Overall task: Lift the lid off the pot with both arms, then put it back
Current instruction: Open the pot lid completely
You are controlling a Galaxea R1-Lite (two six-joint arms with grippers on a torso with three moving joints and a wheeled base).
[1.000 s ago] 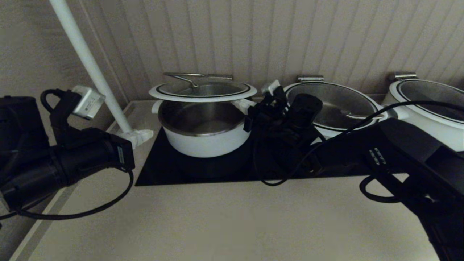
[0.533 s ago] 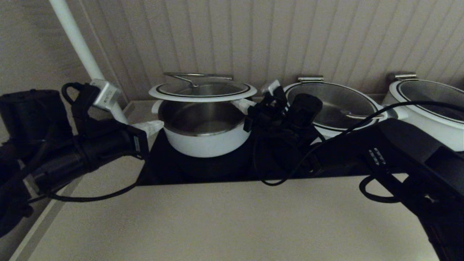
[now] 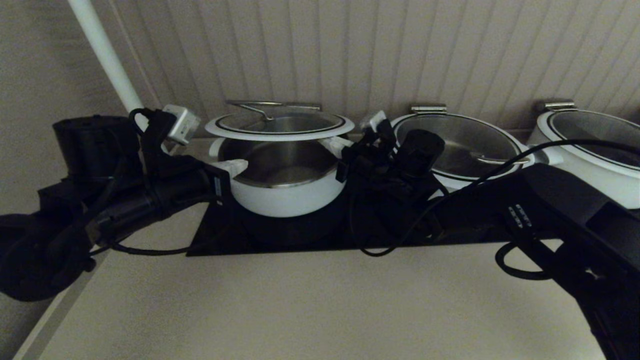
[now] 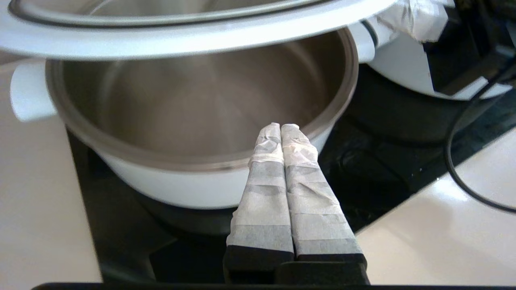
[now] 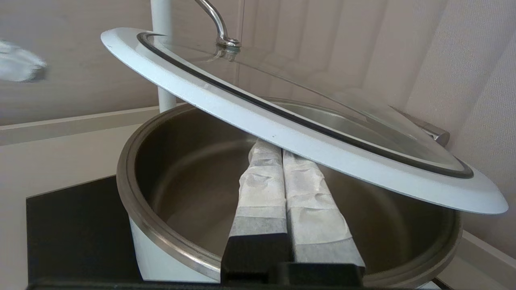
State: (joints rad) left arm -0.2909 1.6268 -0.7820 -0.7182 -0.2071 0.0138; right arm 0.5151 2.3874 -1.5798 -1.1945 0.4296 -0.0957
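The lid (image 3: 280, 131) is raised above the pot (image 3: 285, 197), which stands on a black cooktop. The lid's right edge rests on top of my right gripper (image 3: 334, 145). In the right wrist view that gripper (image 5: 279, 150) is shut, with its taped fingers together over the pot's steel inside (image 5: 189, 201) and their tips under the lid's white rim (image 5: 306, 149). My left gripper (image 3: 240, 166) is shut and empty at the pot's left rim. In the left wrist view its tips (image 4: 281, 127) reach just over the pot's rim (image 4: 161, 161), below the lid (image 4: 193, 36) and apart from it.
The black cooktop (image 3: 225, 235) lies on a pale counter. A white pole (image 3: 107, 55) rises at the back left. Two wider white pots with lids (image 3: 465, 145) (image 3: 590, 145) stand to the right, close behind my right arm. A ribbed wall is just behind.
My left arm has swung right and forward, bringing its shut gripper from beside the pole to the pot's left rim. The right arm, lid and pot have not moved.
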